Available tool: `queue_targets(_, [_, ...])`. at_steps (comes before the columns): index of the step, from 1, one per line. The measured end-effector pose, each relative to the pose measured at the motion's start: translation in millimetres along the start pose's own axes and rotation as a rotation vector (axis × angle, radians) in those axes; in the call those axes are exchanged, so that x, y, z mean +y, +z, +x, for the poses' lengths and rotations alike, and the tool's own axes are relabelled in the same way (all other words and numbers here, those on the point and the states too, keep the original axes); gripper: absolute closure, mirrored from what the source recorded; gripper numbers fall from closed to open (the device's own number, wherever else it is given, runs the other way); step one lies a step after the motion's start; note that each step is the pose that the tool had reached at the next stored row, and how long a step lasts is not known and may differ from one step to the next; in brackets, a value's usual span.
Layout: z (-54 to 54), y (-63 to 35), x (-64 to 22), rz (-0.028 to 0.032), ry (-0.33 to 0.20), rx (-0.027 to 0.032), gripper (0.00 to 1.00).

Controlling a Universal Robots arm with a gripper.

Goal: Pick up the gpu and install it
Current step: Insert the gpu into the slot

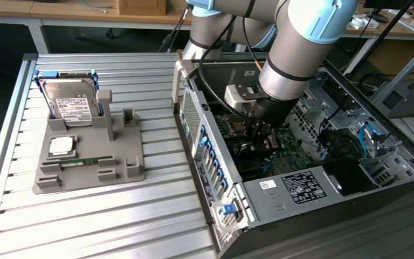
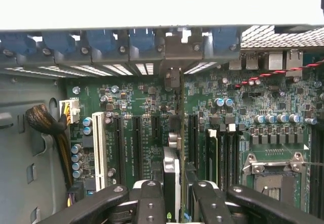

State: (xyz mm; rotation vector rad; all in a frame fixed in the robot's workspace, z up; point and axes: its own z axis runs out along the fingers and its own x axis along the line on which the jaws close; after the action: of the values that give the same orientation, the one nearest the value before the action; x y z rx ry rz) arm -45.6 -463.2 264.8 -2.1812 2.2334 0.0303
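I am seeing the gripper (image 2: 172, 196) squeezing the gpu (image 2: 171, 176) at the frame's bottom middle | its lower end is being cut off

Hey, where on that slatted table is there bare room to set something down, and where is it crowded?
Bare slats lie on the table in front of the gray parts holder, and between that holder and the open computer case. It is crowded inside the case, where the pincer holds the gpu upright over the motherboard, and on the holder, with its hard drive.
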Motion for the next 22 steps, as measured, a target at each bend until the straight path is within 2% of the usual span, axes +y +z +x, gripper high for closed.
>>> queue_targets(3, [-0.5,-1.6,3.5,0.008,0.0,-0.0002,0.73])
queue_targets(22, [-1.5,2.9,3.5,0.0077,-0.001,0.0016,0.73])
